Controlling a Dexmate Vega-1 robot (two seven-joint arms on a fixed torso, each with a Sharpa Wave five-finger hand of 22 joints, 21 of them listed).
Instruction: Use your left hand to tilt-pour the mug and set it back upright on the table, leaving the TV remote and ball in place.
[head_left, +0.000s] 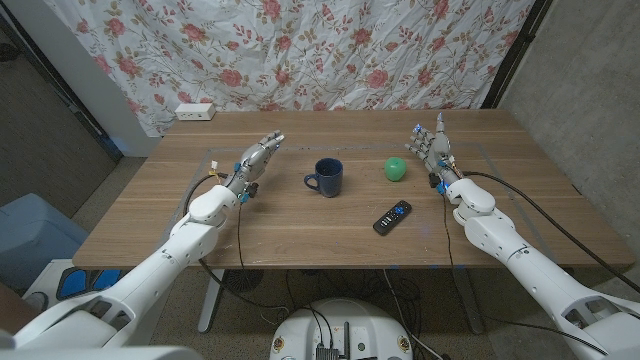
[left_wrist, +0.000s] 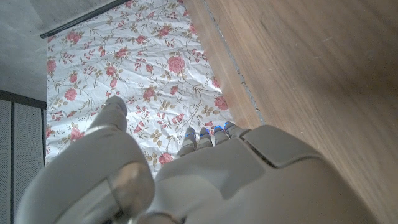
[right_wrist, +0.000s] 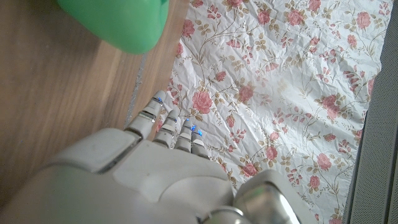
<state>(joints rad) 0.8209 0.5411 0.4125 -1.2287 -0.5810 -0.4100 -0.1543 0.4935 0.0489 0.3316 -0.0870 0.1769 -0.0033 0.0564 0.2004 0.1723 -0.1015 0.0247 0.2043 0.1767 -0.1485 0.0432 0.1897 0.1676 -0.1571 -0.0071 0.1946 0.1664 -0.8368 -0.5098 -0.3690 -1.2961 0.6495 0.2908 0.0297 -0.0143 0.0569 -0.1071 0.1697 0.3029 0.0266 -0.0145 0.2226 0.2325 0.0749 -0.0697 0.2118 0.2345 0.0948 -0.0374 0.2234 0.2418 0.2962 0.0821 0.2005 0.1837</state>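
Black rectangular TV remote (head_left: 392, 217) lies nearest the front edge of the wooden desk (head_left: 300, 235), angled, right of centre. Behind it and to the left, dark blue ceramic mug (head_left: 326, 178) stands upright near desk centre, handle pointing toward the robot's left, nothing touching it. Green round ball (head_left: 397, 168) sits just right of the mug, apart from it, behind the remote; in the right wrist view the ball (right_wrist: 118, 22) shows close ahead of the hand. Left robot hand (head_left: 256, 163) is raised over the desk left of the mug, well apart from it, fingers extended and spread, holding nothing. Right robot hand (head_left: 432, 147) stands near the ball on its right side, fingers up and apart, holding nothing, not touching the ball. White power strip (head_left: 196, 112) lies at the far left edge of the desk. Floral rose-print curtain (head_left: 300, 50) hangs behind the desk; it also shows in both wrist views past the fingers.
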